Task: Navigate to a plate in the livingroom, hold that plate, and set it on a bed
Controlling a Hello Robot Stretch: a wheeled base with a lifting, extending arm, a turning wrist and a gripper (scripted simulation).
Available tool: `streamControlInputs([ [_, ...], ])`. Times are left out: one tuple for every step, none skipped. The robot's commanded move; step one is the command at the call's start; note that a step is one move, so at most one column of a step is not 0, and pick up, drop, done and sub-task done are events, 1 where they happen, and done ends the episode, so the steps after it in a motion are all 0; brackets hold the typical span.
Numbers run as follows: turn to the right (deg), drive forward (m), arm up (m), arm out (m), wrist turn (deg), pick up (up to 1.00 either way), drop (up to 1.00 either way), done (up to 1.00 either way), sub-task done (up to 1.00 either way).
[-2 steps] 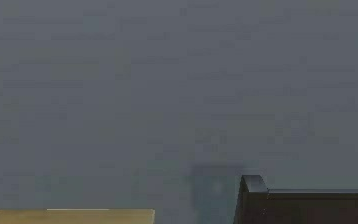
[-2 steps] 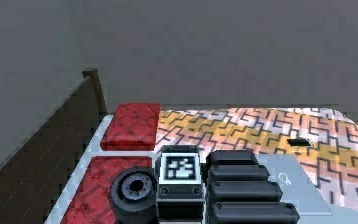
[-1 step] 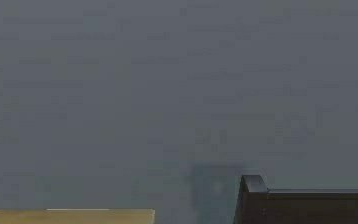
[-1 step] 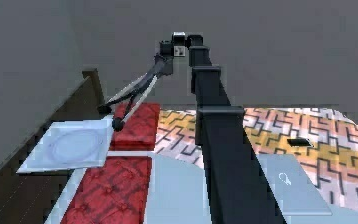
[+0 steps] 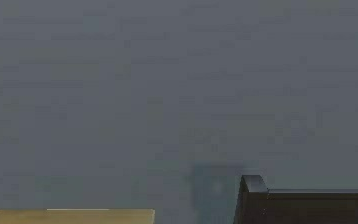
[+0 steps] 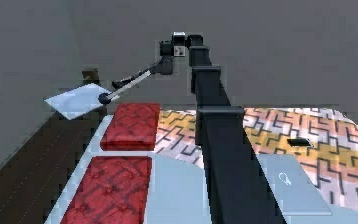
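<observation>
A grey wall [image 5: 177, 80] stands ahead. Low at the forward view's right is a dark block [image 5: 302, 205], and low at its left a tan top [image 5: 72, 216]. In the arm side view a bed [image 6: 297, 125] with a maze-patterned cover bears two red pillows [image 6: 132, 126]. The arm [image 6: 222, 140] reaches across it. Off the bed's edge, just beside the farther pillow, is a pale flat piece [image 6: 75, 99], perhaps the plate. The gripper [image 6: 108, 95] ends at its rim. Whether it holds the piece, or how its fingers stand, I cannot tell.
</observation>
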Motion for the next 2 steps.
streamControlInputs([
  [0.0,0.0,0.0,0.0,45.0,0.0,0.0,0.0,0.0],
  [0.0,0.0,0.0,0.0,45.0,0.0,0.0,0.0,0.0],
])
